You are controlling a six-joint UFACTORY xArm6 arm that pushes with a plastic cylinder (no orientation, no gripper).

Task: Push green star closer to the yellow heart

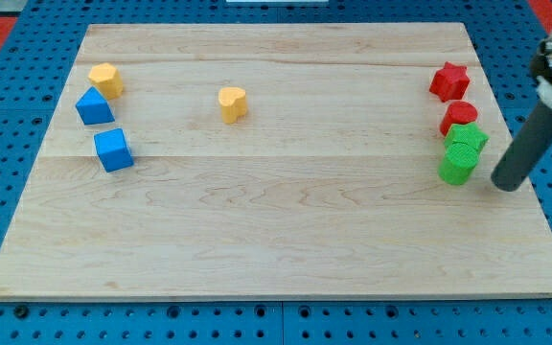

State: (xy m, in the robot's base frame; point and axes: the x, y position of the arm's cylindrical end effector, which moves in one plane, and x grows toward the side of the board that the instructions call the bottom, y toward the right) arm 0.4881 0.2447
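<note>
The green star (467,140) lies near the board's right edge, just below a red round block (458,117) and touching a green cylinder (457,166) below it. The yellow heart (233,103) lies in the upper middle of the board, far to the star's left. My tip (508,182) rests on the board at the right edge, just right of the green cylinder and slightly below and right of the green star, a small gap apart from both.
A red star (449,80) lies at the upper right. At the left are a yellow hexagon (105,80), a blue triangular block (93,106) and a blue cube (113,149). The wooden board (276,240) sits on a blue pegboard.
</note>
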